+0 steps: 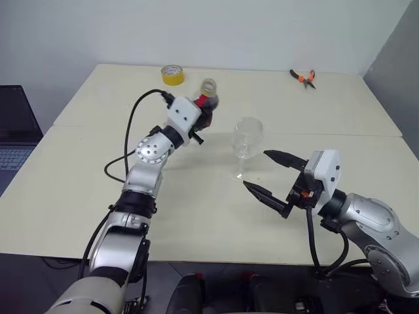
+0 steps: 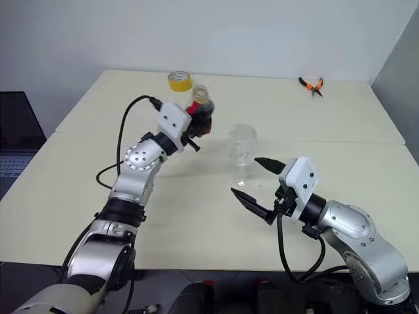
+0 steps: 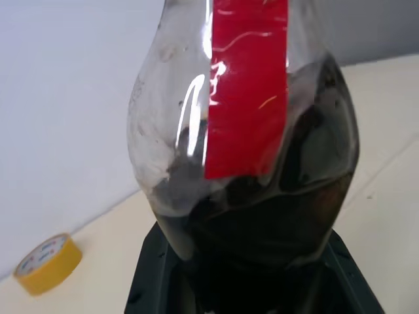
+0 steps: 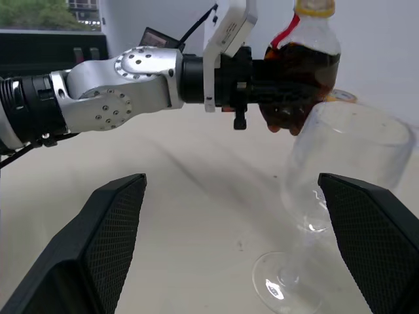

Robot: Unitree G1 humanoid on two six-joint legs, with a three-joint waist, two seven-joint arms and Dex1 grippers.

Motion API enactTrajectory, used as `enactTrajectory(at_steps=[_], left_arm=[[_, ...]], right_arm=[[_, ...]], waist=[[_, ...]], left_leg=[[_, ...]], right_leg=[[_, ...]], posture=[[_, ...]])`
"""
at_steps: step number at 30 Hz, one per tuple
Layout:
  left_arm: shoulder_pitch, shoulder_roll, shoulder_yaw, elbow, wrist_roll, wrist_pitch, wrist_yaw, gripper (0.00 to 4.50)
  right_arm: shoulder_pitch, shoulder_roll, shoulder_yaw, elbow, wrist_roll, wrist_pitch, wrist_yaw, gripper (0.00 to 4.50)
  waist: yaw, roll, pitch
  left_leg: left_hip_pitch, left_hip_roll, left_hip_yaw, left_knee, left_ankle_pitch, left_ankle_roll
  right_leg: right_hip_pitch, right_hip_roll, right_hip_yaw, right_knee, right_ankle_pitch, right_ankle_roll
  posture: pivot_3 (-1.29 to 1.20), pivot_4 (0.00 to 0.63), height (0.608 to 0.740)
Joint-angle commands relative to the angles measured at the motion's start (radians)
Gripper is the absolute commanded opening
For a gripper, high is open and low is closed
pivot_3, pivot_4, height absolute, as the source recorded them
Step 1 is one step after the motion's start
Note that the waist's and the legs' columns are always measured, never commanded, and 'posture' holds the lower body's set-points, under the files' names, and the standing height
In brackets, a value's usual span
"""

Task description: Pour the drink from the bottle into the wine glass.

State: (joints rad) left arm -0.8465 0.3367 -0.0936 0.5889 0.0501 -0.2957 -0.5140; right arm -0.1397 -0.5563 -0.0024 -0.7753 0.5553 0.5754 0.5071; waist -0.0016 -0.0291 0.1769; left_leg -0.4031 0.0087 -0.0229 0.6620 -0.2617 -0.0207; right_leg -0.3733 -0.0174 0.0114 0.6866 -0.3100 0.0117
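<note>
Up off the table now, the bottle (image 1: 207, 99) sits clamped in the left gripper (image 1: 204, 116) — the black fingers pinch its round belly, with the neck and open, yellow-ringed mouth rising above them. It is clear plastic, a red label running down the neck, and the dark brown drink (image 4: 298, 75) fills the lower bulge. Just beside it, toward the right gripper, the wine glass (image 1: 246, 145) stands upright near the middle of the table (image 1: 78, 190) — clear, round-bowled, on a thin stem and flat foot. The right gripper (image 1: 275, 178) hangs close to the glass on the near side, its two fingers spread wide and holding nothing. A yellow tape roll (image 1: 172, 74) lies near the far edge, orange-handled pliers (image 1: 304, 78) toward the far right corner.
</note>
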Motion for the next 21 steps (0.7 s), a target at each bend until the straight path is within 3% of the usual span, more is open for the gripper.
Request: enactTrajectory(at_steps=[1, 12, 21], left_arm=[[-0.089, 0.026, -0.032, 0.052, 0.063, -0.163, -0.001, 0.85], [-0.197, 0.078, -0.110, 0.218, 0.252, -0.427, 0.105, 0.82], [-0.269, 0.108, -0.156, 0.309, 0.369, -0.516, 0.201, 0.79]], right_arm=[[-0.011, 0.011, -0.012, -0.030, -0.020, -0.026, -0.024, 4.50], [-0.039, 0.058, -0.007, -0.030, -0.056, -0.034, -0.074, 4.50], [-0.053, 0.072, 0.015, -0.021, -0.069, -0.031, -0.075, 4.50]], waist=[[-0.001, 0.000, 0.000], [0.000, 0.000, 0.000], [-0.001, 0.000, 0.000]], left_leg=[[0.000, 0.000, 0.000, 0.000, 0.000, 0.000], [-0.001, 0.000, 0.000, 0.000, 0.000, 0.000], [-0.001, 0.000, 0.000, 0.000, 0.000, 0.000]], right_leg=[[0.000, 0.000, 0.000, 0.000, 0.000, 0.000], [-0.001, 0.000, 0.000, 0.000, 0.000, 0.000], [-0.002, 0.000, 0.000, 0.001, 0.000, 0.000]], posture=[[0.00, 0.150, 0.740], [0.00, 0.150, 0.740], [0.00, 0.150, 0.740]])
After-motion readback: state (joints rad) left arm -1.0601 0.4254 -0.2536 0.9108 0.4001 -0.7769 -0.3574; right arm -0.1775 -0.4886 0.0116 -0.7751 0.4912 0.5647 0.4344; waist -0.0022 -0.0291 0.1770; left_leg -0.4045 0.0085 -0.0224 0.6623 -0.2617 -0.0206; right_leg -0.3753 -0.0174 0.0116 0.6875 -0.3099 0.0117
